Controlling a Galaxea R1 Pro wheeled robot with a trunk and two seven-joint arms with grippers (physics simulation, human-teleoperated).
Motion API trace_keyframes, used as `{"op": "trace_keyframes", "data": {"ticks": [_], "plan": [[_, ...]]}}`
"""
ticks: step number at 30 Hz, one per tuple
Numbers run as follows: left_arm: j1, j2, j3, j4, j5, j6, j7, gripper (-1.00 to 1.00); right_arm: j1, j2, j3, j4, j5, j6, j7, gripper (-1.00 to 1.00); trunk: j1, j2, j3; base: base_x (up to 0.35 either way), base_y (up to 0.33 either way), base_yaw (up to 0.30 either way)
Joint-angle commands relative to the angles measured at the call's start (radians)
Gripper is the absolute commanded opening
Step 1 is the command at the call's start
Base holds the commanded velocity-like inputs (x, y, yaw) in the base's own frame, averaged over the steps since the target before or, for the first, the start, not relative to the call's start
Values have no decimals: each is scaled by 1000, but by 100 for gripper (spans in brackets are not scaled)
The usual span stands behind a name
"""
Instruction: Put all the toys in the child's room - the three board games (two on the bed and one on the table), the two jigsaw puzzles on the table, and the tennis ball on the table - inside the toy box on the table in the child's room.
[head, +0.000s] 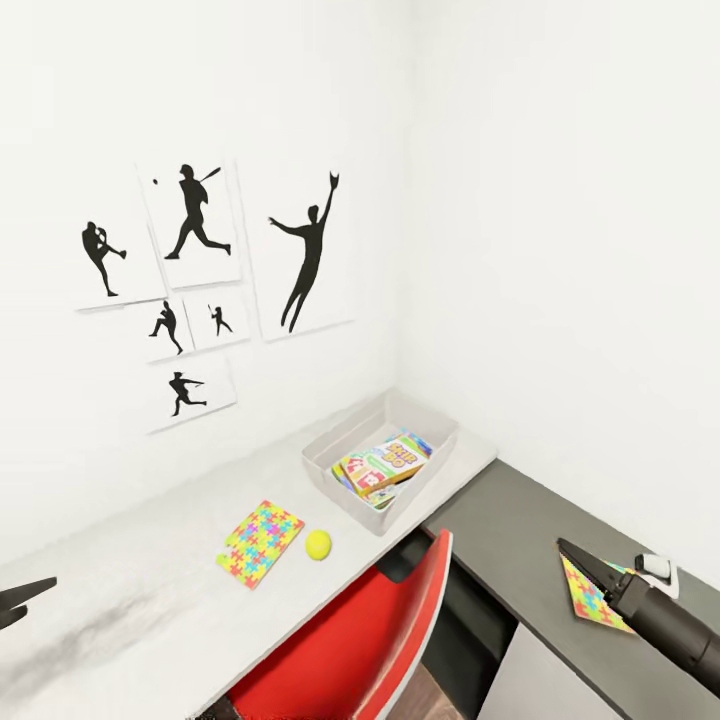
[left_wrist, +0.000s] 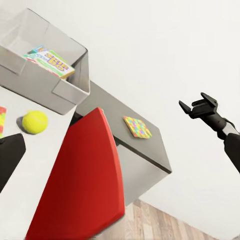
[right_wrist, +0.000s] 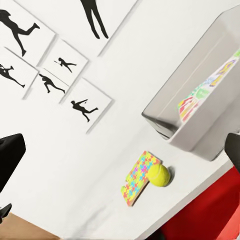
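1. Right tool (head: 578, 560): dark, over the lower dark grey worktop section (head: 520, 530), fingers spread apart as seen in the left wrist view (left_wrist: 199, 106), nothing between them; tips high above and well away from a jigsaw puzzle (head: 592, 602).
2. Left tool (head: 20, 598): only a dark tip visible at the frame edge; spread or closed not determinable.
3. Toy box (head: 345, 445): light grey, on the pale worktop (head: 150, 560) in the corner; holds board games (head: 385, 465), "Skip-Bo" box uppermost.
4. Second jigsaw puzzle (head: 260, 542): flat on the pale worktop, near the toy box.
5. Tennis ball (head: 318, 544): just beside that puzzle.
6. Red chair (head: 370, 640): pushed against the worktop edge.
7. Sports-silhouette pictures (head: 200, 270): on the white wall.
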Motion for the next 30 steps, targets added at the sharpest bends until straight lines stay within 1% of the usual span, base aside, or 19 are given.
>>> {"op": "trace_keyframes", "data": {"ticks": [1,11,14,23,30], "plan": [[1,0,0,-1,2,11,-2,100,-1,-1,0,0,-2,7,1,100,1,-2,-3,0,0,273],[1,0,0,-1,3,11,-2,100,-1,-1,0,0,0,8,-1,100,1,-2,-10,0,0,272],[1,0,0,-1,3,11,-2,100,-2,-1,5,0,0,8,-1,100,1,-2,-12,0,0,186],[1,-1,-1,-1,3,11,-2,100,-1,6,10,1,0,4,-4,100,1,-2,-13,0,0,35],[1,-1,-1,-1,3,11,-2,100,-1,5,10,1,1,5,-9,100,1,-2,-13,0,0,2]]}}
